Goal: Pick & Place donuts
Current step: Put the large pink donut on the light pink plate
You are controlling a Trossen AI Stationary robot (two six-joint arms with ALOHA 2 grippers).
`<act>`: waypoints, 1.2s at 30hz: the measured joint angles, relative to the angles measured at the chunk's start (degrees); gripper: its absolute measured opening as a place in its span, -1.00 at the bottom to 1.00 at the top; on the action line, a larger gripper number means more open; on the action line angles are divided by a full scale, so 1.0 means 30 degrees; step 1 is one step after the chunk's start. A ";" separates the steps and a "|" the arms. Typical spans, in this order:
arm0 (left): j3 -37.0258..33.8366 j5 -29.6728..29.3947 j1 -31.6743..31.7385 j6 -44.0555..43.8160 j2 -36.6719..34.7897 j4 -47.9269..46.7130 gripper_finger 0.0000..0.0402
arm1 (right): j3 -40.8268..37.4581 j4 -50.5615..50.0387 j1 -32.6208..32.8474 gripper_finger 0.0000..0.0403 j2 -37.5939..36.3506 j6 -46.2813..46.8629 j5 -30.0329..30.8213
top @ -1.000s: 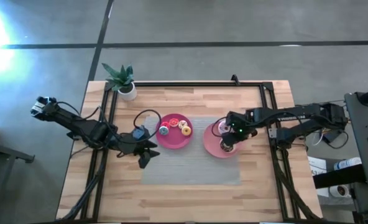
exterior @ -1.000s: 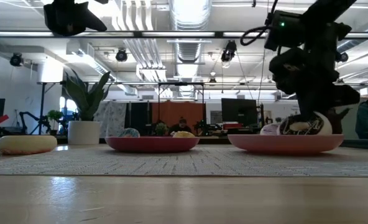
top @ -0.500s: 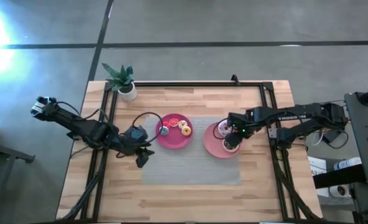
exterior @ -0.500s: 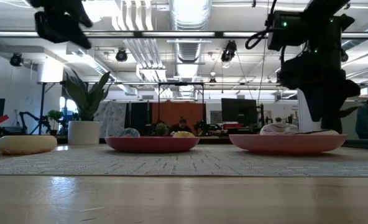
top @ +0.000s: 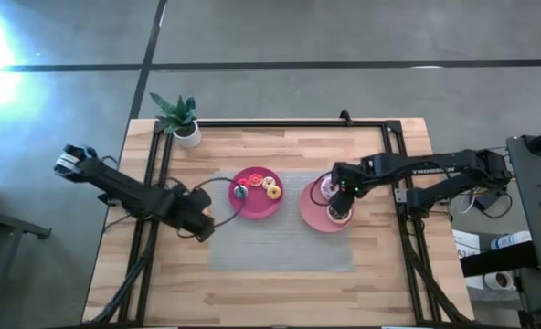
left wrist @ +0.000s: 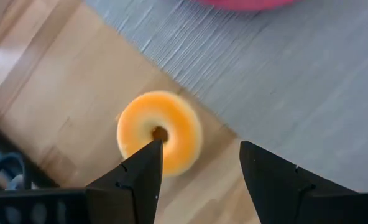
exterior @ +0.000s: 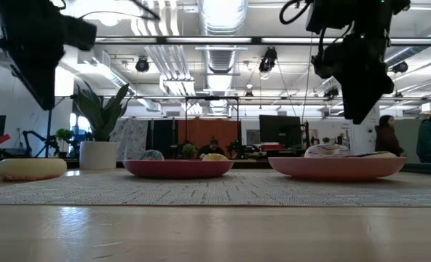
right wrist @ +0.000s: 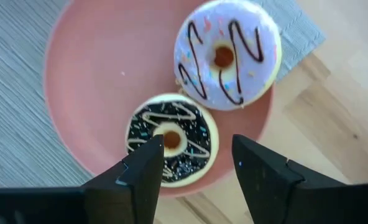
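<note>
My left gripper (left wrist: 201,149) is open and hovers over an orange-yellow donut (left wrist: 160,132) that lies flat on the wood beside the grey mat's left edge; the low view shows that donut (exterior: 31,168) on the table under the gripper (exterior: 44,98). My right gripper (right wrist: 197,142) is open above the right pink plate (right wrist: 91,81). A dark-iced donut (right wrist: 170,140) and a lilac-iced donut (right wrist: 227,53) lie flat on that plate. The left pink plate (top: 252,210) holds several small donuts (top: 270,189). In the high view the left gripper (top: 200,227) hides its donut.
A potted plant (top: 181,117) stands at the table's far left corner. A grey mat (top: 280,242) lies under both plates. Black frame rails (top: 400,155) run along the far, left and right sides. Bare wood (top: 270,292) lies toward the near edge.
My right gripper has risen off the right plate, and the dark-iced donut that stood between its fingers now lies flat there. My left gripper has come down and slightly toward the table's left, over the orange-yellow donut.
</note>
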 joint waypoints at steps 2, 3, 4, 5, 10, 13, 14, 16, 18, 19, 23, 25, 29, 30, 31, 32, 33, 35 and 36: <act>-0.0119 0.0186 0.0173 0.0008 0.1317 0.0010 -0.07 | 0.0268 -0.0098 -0.0012 -0.09 0.0000 -0.0023 0.0207; -0.0213 0.0429 0.0298 0.0107 0.1933 -0.0030 -0.07 | 0.0393 -0.0100 -0.0012 -0.09 0.0000 -0.0030 0.0255; -0.0284 0.0643 0.0430 0.0214 0.2566 -0.0135 -0.07 | 0.0524 -0.0093 -0.0012 -0.08 0.0000 -0.0030 0.0269; -0.0388 0.0836 0.0558 0.0328 0.3155 -0.0210 -0.07 | 0.0642 -0.0093 -0.0012 -0.08 0.0000 -0.0030 0.0269; -0.1079 0.1179 0.1267 0.0415 0.4684 -0.0275 -0.07 | 0.1120 -0.0203 -0.0012 -0.08 0.0000 0.0011 0.0269; -0.1578 0.1819 0.1657 0.0788 0.4794 0.0060 -0.07 | 0.1409 -0.0625 -0.0012 -0.08 0.0000 0.0033 0.0269; -0.1739 0.1904 0.1701 0.1073 0.4713 0.0464 -0.07 | 0.1467 -0.0660 -0.0012 -0.08 0.0000 0.0037 0.0269; -0.2107 0.1943 0.1797 0.1561 0.4470 0.1457 -0.07 | 0.1535 -0.0654 -0.0012 -0.08 0.0000 0.0102 0.0269; -0.2423 0.2109 0.1886 0.1887 0.4226 0.2354 -0.07 | 0.1542 -0.0658 -0.0012 -0.08 0.0000 0.0161 0.0262; -0.2509 0.2289 0.1913 0.1907 0.4119 0.2683 -0.07 | 0.1542 -0.0654 -0.0012 -0.08 0.0000 0.0180 0.0256; -0.2457 0.2397 0.1906 0.1623 0.4083 0.2736 -0.07 | 0.1494 -0.0811 -0.0012 -0.08 0.0000 0.0327 0.0233; -0.2184 0.2435 0.1906 0.1629 0.4080 0.2763 -0.07 | 0.1473 -0.0998 -0.0012 -0.08 0.0000 0.0342 0.0215; -0.1474 0.2143 0.1862 0.1961 0.4077 0.2757 -0.07 | 0.1462 -0.1032 -0.0012 -0.08 0.0000 0.0386 0.0217; -0.1422 0.1916 0.1866 0.1980 0.4071 0.2757 -0.07 | 0.1462 -0.1033 -0.0012 -0.08 0.0000 0.0386 0.0218; -0.1443 0.1751 0.1862 0.2004 0.4071 0.2735 -0.07 | 0.1462 -0.1025 -0.0012 -0.08 0.0000 0.0386 0.0212; -0.1528 0.1653 0.1862 0.2067 0.4094 0.2717 -0.07 | 0.1462 -0.1025 -0.0012 -0.08 0.0000 0.0386 0.0211; -0.1641 0.1593 0.1881 0.2069 0.4126 0.2676 -0.07 | 0.1455 -0.1025 -0.0012 -0.08 0.0000 0.0386 0.0211; -0.2008 0.1630 0.1892 0.2069 0.4144 0.2664 -0.07 | 0.1455 -0.1025 -0.0012 -0.08 0.0000 0.0386 0.0211; -0.2189 0.1786 0.1892 0.2067 0.4144 0.2670 -0.07 | 0.1455 -0.1025 -0.0012 -0.08 0.0000 0.0386 0.0214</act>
